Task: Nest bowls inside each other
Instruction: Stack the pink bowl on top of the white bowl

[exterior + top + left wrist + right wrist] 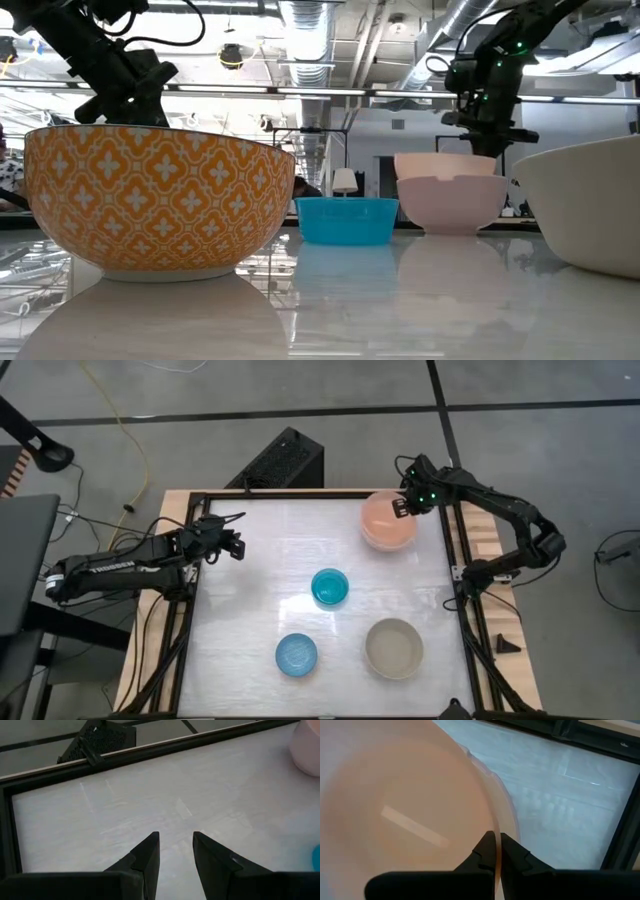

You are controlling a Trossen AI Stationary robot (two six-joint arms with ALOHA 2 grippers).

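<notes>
Closest to the low camera, an orange round bowl with a white lattice pattern [155, 200] is sitting on the white desk [280, 550], seen from above as the light-blue bowl [296, 655], with the small teal plastic bowl [329, 587] and the grey-beige bowl [393, 648] standing apart from it. At the far right corner the right gripper [497, 851] is pinching the rim of the salmon-pink bowl [388, 520], which is sitting nested in a paler bowl [452, 203]. Above the desk's left edge, the left gripper [176, 845] is hanging with its fingers parted, holding nothing.
</notes>
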